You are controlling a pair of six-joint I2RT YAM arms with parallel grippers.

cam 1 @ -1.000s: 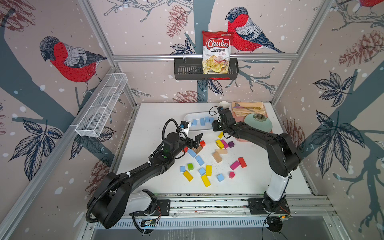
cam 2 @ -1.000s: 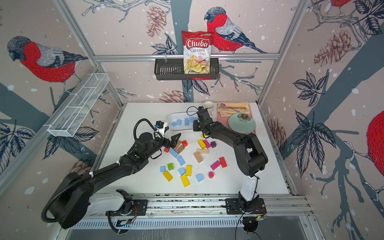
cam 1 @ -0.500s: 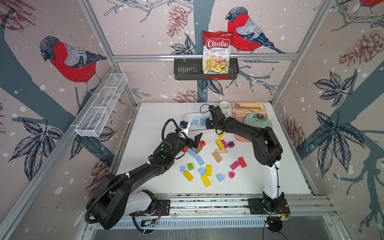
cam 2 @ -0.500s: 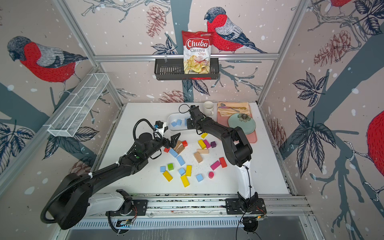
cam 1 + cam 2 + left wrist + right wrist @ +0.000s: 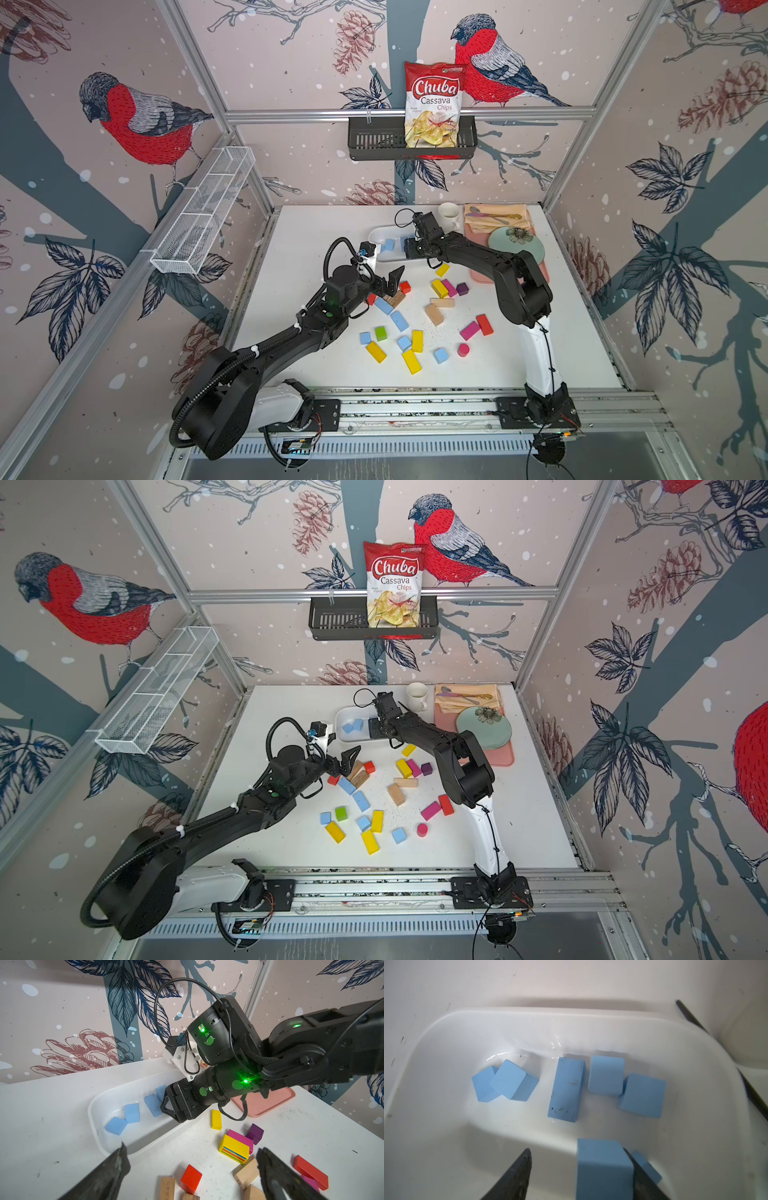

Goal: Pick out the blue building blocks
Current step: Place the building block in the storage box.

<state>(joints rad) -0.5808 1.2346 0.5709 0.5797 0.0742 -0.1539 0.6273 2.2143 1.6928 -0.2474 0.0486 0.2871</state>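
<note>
Blue block (image 5: 604, 1167) sits between the parted jaws of the right pincer (image 5: 576, 1150), touching one finger only, low over the tray (image 5: 446, 1022) where others already lie. Let it drop free, then lift straight up so no finger flicks it out. Over the counter (image 5: 316, 232) the left pincer (image 5: 191, 1148) gapes wide and empty, and more blue blocks (image 5: 399, 321) wait there among other colours
</note>
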